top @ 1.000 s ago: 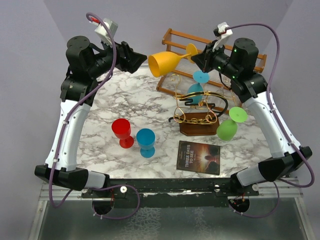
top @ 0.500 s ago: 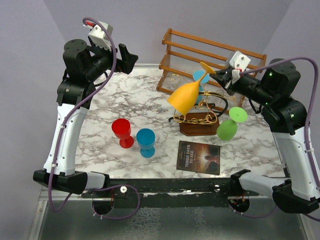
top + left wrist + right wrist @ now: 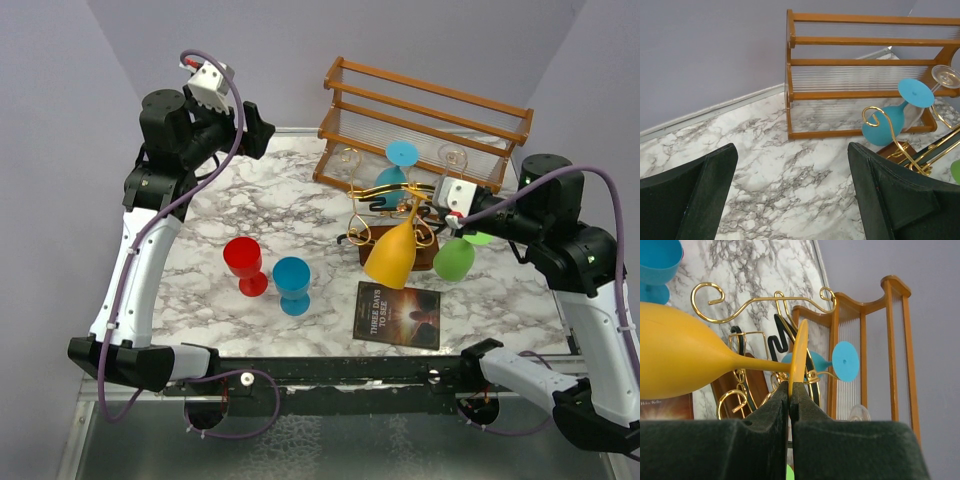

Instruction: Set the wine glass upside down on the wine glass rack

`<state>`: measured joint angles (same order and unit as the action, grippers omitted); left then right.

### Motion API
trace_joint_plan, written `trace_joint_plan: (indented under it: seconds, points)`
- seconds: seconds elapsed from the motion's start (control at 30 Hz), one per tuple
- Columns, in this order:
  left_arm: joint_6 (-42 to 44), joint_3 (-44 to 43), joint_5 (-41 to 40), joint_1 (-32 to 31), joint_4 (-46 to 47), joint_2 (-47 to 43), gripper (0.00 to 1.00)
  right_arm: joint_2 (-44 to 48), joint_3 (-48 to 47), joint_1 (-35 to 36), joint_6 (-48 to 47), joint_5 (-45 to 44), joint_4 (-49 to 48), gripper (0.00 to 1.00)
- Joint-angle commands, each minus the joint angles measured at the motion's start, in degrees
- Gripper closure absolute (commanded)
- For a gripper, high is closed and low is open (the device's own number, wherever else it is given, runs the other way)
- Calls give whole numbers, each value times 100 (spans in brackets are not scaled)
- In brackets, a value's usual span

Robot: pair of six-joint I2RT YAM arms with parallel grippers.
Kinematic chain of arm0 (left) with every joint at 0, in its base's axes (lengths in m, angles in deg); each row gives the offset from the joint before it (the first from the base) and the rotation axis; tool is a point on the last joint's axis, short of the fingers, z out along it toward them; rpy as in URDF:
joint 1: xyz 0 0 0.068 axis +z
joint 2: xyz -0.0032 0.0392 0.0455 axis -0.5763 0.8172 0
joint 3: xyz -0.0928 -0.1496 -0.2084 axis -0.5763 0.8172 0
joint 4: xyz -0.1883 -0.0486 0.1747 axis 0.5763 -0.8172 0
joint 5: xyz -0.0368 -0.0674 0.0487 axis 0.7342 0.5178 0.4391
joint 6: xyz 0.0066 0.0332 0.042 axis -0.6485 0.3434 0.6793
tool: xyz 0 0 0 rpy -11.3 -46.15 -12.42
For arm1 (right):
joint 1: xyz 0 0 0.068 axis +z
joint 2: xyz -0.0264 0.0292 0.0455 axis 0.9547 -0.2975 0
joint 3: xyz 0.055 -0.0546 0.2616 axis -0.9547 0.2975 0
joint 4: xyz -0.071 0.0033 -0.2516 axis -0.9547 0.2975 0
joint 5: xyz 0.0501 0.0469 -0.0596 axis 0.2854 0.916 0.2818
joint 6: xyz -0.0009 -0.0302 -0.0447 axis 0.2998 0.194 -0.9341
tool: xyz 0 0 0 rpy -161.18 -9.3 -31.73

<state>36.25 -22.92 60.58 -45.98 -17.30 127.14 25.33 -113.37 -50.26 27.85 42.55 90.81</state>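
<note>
Right arm reaches in from the right edge, forearm about level. Right gripper pinches the foot disc of the yellow wine glass tight, bowl hanging down at near side of wine glass rack. Left arm raised far left, left gripper jaws spread wide, holding nothing.

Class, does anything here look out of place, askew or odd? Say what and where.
The paperback book lying near the table's front edge looks out of place here. The green wine glass on the right side of the wine glass rack sits tilted, bowl lower than foot.
</note>
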Motion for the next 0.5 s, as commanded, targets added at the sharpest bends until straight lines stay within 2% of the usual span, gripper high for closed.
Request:
trace_joint_plan:
  seconds: [0.0, 0.47]
  points:
    - [-94, 85, 120, 55, 284, -216, 5, -11, 240, 14, -363, 153, 62, 99]
    - [-218, 240, 175, 199, 395, -361, 5, 60, 1033, 106, -709, -495, -507, 99]
